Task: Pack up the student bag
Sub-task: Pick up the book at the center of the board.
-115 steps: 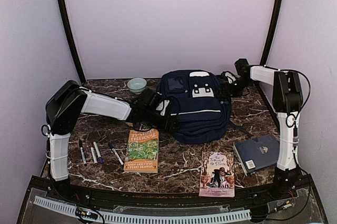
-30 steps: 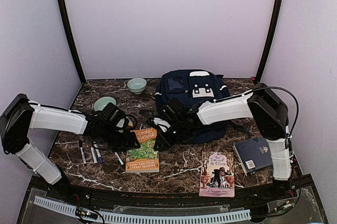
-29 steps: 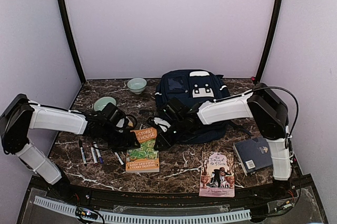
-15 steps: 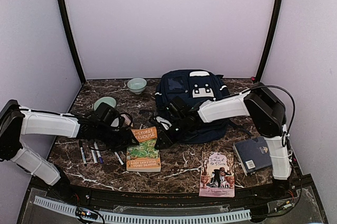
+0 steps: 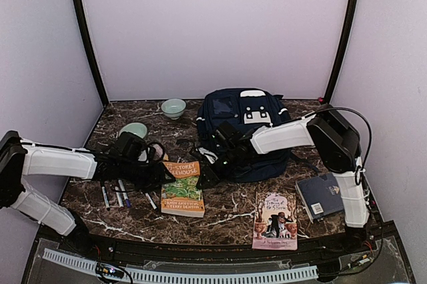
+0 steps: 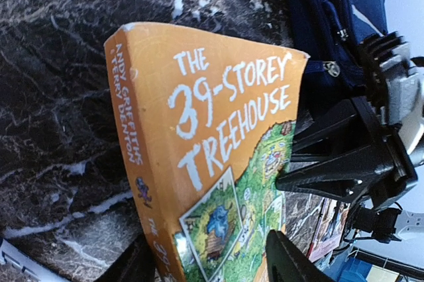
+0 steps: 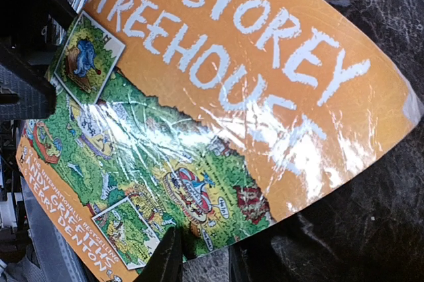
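**Right end effector** [image 7: 204, 255]: jaws set narrow and closed on the long free edge of the paperback [image 5: 181, 189]. The book's top end bows up off the desk [image 5: 227, 207].

**Left end effector** [image 6: 209, 265]: jaws wide, straddling the same book from its spine side, at the book's 9 o'clock. Whether the pads press on it cannot be told.

**Paperback:** judged light, flexible and glossy. A pinch on one edge will probably let it bend or slip. A hold across spine and free edge should carry it flatter.

**Student bag** [image 5: 250, 131]: lies at the desk's 12 to 1 o'clock, near the back wall, front patch upward. Its lower hem is just beside the paperback's 1 o'clock corner.
- Handling: judged soft, bulky and limp, with a mouth that will likely sag shut.
- Hold: the firmer places are the top handle or the zip rim. Whether the main zip is open cannot be told.

**Room:**
- Bare desk lies at the bag's 6 o'clock.
- Pens [image 5: 113, 194] lie just beside the paperback at its 9 o'clock.
- A bowl [image 5: 173, 107] and a green dish [image 5: 133, 129] sit at the desk's 10 to 11 o'clock.
- A picture book [image 5: 275, 221] and a dark blue hardcover [image 5: 325, 194] sit at 4 to 5 o'clock, near the front edge.
- Both wrists crowd the one paperback, so a lift toward the bag likely needs one arm to yield.
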Motion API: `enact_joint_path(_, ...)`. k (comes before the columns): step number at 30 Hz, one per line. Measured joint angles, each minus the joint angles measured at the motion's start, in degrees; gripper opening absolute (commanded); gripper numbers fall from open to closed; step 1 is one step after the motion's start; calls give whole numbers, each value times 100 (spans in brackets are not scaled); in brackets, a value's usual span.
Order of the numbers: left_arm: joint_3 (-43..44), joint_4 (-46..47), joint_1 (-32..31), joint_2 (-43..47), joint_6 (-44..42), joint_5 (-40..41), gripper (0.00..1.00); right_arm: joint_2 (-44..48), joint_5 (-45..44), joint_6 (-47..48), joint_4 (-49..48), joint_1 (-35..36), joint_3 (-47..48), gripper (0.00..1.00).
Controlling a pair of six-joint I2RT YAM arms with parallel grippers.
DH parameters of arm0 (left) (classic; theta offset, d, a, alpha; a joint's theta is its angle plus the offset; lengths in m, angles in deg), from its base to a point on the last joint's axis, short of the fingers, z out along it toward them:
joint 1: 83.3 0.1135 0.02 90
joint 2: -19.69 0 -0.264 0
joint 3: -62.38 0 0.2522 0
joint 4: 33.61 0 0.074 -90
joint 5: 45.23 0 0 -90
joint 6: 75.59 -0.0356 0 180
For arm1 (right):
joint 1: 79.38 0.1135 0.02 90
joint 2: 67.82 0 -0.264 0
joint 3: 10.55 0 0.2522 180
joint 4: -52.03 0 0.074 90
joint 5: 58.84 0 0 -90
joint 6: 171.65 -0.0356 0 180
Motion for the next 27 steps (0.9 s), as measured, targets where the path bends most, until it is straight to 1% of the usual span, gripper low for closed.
enact_joint_path(2, -22, -4, -9, -72, 37, 0, 55, -13, 20, 2, -4, 0, 11, 23)
enact_joint_path(4, -24, -17, -9, -70, 37, 0, 50, -20, 33, 7, -2, -2, 20, 24)
enact_joint_path(6, -22, -52, -9, -70, 20, 15, 49, -24, 39, 9, -2, -2, 22, 24)
enact_joint_path(12, -22, 26, -15, 142, -63, -98, 63, -37, 94, 13, 0, -17, 26, 24)
enact_joint_path(15, -20, 221, -22, 251, -31, -195, 67, -50, 136, 11, 0, -31, 37, 24)
enact_joint_path(19, 68, 247, -22, 9, 7, -348, 67, -61, 151, 11, 4, -33, 46, 24)
enact_joint_path(20, 70, 297, -22, -92, 37, -413, 67, -66, 153, 11, 4, -33, 48, 24)
enact_joint_path(25, 70, 407, -33, -234, 181, -566, 58, -83, 184, 17, 0, -37, 68, 24)
enact_joint_path(27, 70, 442, -37, -234, 197, -586, 52, -90, 199, 17, -13, -37, 72, 24)
